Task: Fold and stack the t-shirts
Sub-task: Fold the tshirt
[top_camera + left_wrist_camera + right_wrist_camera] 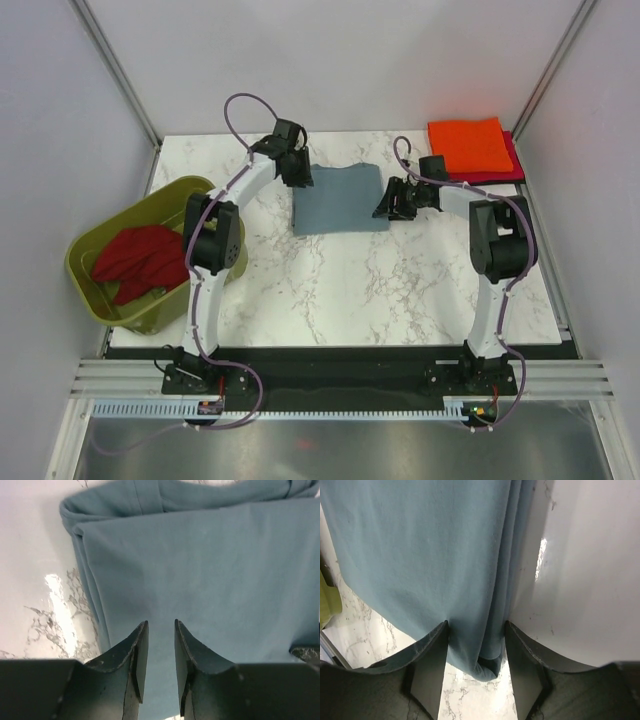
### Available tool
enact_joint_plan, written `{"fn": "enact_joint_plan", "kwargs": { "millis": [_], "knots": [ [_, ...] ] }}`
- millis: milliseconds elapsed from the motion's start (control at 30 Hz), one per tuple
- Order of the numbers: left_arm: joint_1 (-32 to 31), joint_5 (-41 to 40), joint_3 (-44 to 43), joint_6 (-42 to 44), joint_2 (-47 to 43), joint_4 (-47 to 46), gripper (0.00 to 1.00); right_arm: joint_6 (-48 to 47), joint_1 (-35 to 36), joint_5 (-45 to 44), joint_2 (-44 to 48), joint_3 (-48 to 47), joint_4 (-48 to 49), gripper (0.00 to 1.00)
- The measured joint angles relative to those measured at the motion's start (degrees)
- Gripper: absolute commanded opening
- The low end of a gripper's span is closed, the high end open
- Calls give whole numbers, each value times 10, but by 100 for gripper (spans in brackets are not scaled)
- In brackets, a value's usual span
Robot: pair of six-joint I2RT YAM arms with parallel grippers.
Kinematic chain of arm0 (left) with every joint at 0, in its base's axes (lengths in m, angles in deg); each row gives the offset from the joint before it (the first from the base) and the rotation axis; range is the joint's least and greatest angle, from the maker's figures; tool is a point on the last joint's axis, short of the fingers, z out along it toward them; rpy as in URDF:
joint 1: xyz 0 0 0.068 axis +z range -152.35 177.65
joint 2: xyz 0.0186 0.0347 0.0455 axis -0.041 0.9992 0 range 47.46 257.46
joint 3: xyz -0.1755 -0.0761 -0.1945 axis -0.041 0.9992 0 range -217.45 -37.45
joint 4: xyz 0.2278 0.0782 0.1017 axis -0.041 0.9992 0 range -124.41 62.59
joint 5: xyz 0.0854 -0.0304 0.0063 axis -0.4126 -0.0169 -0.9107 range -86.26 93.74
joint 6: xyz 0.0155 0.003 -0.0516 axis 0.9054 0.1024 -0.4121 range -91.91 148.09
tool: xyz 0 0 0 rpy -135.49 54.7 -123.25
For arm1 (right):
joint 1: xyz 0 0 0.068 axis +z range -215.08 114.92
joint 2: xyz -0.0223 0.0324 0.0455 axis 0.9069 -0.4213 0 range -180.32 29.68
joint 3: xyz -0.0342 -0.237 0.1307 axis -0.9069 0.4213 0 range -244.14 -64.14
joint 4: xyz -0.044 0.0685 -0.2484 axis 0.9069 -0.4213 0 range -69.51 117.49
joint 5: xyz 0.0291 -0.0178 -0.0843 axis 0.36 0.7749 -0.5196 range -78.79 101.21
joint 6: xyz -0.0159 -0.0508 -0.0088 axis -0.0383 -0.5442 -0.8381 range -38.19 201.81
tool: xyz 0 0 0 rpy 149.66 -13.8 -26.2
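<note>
The blue-grey shirt (340, 198) lies folded to a rectangle in the middle of the bench (350, 290), a little toward the far side. The left gripper (295, 165) is at the far left corner of this shirt. In the left wrist view its two fingers (137, 650) stand over the cloth with a narrow gap between them. I see nothing pinched in this gap, so they are released. The folded left border of the shirt, with its layers, shows just beside them on the marble.

The right gripper (388, 205) is at the right border of the same shirt. Its fingers (432, 650) are spread wide and released. The folded edge of the shirt runs between them and ends near the fingertips. I cannot tell if the tips touch the cloth.

The orange shirt (468, 145) lies folded in the far right corner of the bench, on top of the magenta-red shirt (514, 158), which shows only as a strip along its right and near sides. The dark red shirt (140, 262) lies crumpled in the green tub (160, 200) at the left edge of the bench.
</note>
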Motion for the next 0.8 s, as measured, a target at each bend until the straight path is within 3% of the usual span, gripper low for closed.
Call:
{"fn": "enact_joint_plan", "kwargs": {
  "millis": [267,500,800],
  "knots": [
    [19,-13,-100,0,85,-1,34,31,5,-1,38,75,43,40],
    [35,-12,-136,0,132,-2,34,68,21,-34,42,83,61,18],
    [35,5,-145,0,132,-3,39,93,25,-77,61,96,59,9]
  ]
}}
